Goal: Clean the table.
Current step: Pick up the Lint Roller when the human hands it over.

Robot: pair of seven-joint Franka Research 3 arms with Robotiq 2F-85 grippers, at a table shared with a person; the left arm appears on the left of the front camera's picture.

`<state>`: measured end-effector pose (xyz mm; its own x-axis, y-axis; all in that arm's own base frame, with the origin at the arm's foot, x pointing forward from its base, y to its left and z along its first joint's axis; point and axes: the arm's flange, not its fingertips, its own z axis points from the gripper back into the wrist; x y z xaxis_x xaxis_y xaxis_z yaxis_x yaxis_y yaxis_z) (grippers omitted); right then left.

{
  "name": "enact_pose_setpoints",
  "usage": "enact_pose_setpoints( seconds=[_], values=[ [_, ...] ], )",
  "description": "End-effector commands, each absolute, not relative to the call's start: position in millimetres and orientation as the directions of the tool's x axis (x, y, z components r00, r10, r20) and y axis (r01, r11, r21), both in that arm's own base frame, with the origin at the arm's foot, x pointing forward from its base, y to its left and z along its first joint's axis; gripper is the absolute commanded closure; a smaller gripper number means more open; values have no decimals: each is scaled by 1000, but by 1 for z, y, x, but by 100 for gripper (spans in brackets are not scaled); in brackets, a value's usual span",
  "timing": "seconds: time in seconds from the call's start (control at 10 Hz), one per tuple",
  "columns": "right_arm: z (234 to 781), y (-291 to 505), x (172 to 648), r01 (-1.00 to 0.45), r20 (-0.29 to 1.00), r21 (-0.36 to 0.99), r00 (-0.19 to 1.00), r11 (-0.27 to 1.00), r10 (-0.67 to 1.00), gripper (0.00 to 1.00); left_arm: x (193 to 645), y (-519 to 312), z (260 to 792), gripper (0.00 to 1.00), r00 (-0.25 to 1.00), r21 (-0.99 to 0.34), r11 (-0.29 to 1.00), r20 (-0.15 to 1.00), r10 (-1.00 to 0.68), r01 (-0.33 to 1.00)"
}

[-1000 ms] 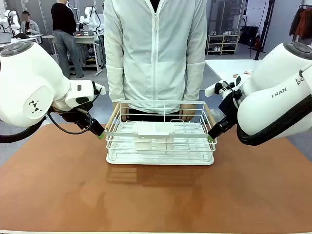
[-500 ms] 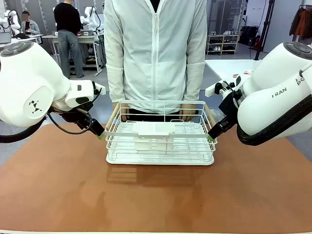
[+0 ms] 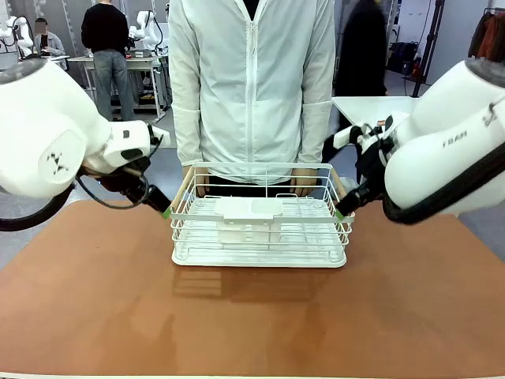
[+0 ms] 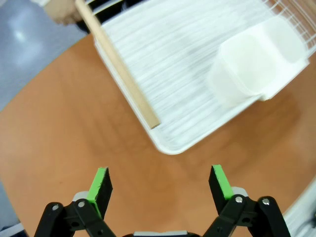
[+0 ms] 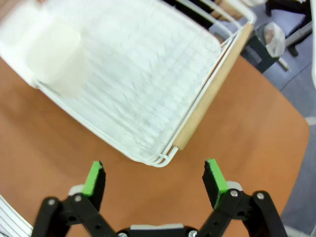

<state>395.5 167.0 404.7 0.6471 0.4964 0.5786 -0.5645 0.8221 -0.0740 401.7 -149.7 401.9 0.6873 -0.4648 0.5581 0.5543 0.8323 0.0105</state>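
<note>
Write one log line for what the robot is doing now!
white wire basket: on matte reddish-brown table | left fingers: open, facing its pale wooden handle | right fingers: open, facing other handle

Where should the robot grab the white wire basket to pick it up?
Probably take the basket by its wooden handles, one along each short end: left hand from the left, right hand from the right. They are straight bars on the rim, thicker than the thin wires, and both open hands face them.
</note>
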Motion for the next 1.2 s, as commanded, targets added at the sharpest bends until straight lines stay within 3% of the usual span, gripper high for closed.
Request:
enact_pose_setpoints(
  seconds=[0.0,0.2,0.4,0.6,0.8,1.1],
  values=[
    [467,123,389,-619,646,177,659,765,384,0,398,-77,459,0,720,-283,732,577,-386,619],
    [510,66,380,-632,658,488,720,602,222,0,377,-6,486,0,729,-562,487,625,-279,669],
    [530,-4,373,-567,618,703,785,430,25,0,360,68,480,0,741,-693,293,665,-92,658],
    [525,-90,362,-445,532,821,824,357,-194,0,346,147,458,0,805,-808,248,576,142,535],
    [502,-160,355,-238,344,924,862,300,-373,0,338,202,439,0,823,-879,211,476,310,429],
    [455,-219,346,25,109,956,895,292,-432,0,328,257,411,0,861,-939,218,334,383,267]
  ],
)
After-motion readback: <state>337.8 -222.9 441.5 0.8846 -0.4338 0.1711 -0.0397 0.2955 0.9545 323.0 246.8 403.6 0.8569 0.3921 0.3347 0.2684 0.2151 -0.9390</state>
